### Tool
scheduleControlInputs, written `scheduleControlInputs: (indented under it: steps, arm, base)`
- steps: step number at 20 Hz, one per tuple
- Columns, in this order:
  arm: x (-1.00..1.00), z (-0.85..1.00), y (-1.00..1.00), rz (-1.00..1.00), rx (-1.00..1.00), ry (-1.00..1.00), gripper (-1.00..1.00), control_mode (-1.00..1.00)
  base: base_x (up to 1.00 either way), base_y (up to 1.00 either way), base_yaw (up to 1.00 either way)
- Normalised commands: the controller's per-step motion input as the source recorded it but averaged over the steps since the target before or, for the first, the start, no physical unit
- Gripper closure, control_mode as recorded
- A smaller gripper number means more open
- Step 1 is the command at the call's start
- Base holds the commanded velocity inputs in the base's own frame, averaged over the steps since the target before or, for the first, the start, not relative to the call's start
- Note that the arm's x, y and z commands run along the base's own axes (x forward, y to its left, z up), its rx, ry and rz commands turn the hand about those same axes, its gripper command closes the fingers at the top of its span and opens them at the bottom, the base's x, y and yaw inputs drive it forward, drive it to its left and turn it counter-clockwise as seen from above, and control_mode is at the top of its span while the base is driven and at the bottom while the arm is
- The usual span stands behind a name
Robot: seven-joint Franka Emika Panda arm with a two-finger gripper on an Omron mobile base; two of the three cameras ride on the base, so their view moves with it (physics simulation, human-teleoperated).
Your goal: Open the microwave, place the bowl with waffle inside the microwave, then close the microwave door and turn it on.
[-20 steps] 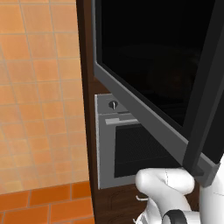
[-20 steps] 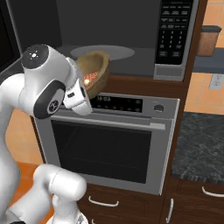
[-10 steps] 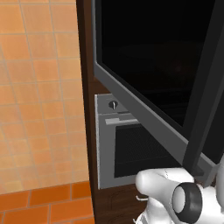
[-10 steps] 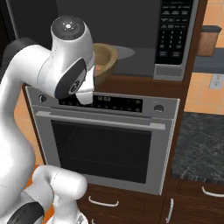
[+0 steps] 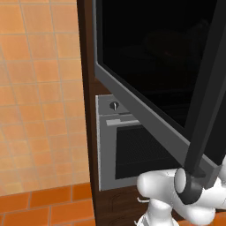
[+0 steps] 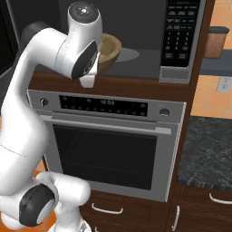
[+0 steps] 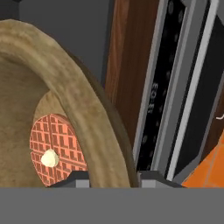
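Left base view: the microwave door [image 5: 145, 88] hangs swung wide open toward me, black glass in its grey frame, covering most of what's beyond. Under it sits the oven [image 5: 115, 145], with a small round knob [image 5: 114, 105] at its top left. Orange tiled wall [image 5: 39, 97] to the left. The door is no obstacle to the placing, but the arm must come back out past it before the shut.

Right base view: the arm [image 6: 59, 59] reaches up into the open microwave [image 6: 136, 41], and the bowl [image 6: 108, 49] is at the mouth of the cavity, above its grey floor and the pale turntable [image 6: 124, 55] (can't tell if it's touching down yet). Keypad panel [image 6: 179, 31] on the right, oven display strip [image 6: 104, 105] just below the cavity's lip, dark stone counter [image 6: 206, 154] farther right, a brown canister [image 6: 216, 41] behind.

Hand view: the gripper [image 7: 113, 180] is clamped narrow on the bowl's rim [image 7: 83, 118], one finger inside, one outside. The waffle [image 7: 57, 148] lies in the bottom w/ a butter pat [image 7: 49, 158] on it.

Doing this well, imo: carry the bowl deeper and level, centre it over the turntable, lower till it rests, then let go. Keep the wrist clear of the cavity's lower lip & the oven panel under it. A tilt could slide the waffle.
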Motion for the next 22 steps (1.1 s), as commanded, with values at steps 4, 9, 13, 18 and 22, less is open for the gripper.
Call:
scheduleControlInputs:
  steps: [4,9,13,18,22]
  arm:
    - [0.99,0.03,0.08,0.00,0.00,0.15,1.00,-1.00]
    - [1.00,0.07,0.01,0.00,0.00,0.09,1.00,-1.00]
    - [1.00,0.02,0.10,-0.02,0.00,0.01,1.00,-1.00]
    - [1.00,-0.05,0.15,-0.07,-0.01,0.02,-1.00,-1.00]
    - [0.52,-0.14,0.06,-0.06,-0.02,-0.01,-1.00,-1.00]
  base:
    - [0.00,0.00,0.00]
    - [0.00,0.00,0.00]
    - [0.00,0.00,0.00]
    - [0.00,0.00,0.00]
    - [0.00,0.00,0.00]
